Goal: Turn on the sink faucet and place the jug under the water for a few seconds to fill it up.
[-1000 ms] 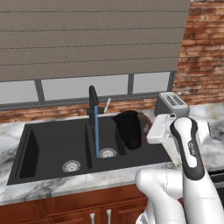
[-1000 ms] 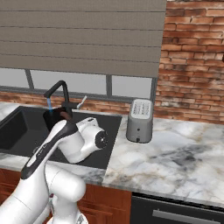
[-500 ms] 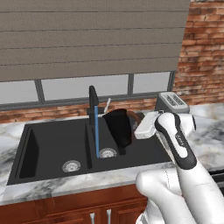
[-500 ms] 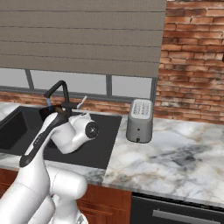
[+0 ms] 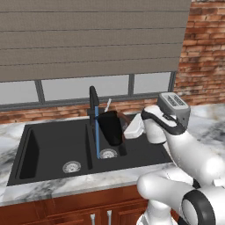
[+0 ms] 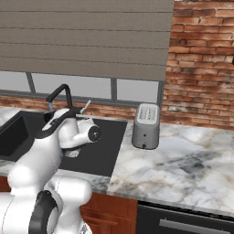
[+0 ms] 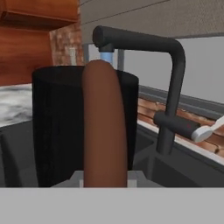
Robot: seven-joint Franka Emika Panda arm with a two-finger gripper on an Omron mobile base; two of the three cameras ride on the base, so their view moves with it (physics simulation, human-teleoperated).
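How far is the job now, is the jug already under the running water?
Done: the sink faucet is on; the water streams into the sink. In hand: the gripper is shut on the jug, held beside the stream, apparently not under it. Left: bring it under and fill it.

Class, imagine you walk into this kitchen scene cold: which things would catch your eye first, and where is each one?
First, the bright-blue water falling in a thin line from the tall black sink faucet into the black sink. Right beside the stream, the black jug hangs over the basin, held at its reddish-brown handle by the white arm's pincer. To the right, a silver toaster stands on the marble counter.
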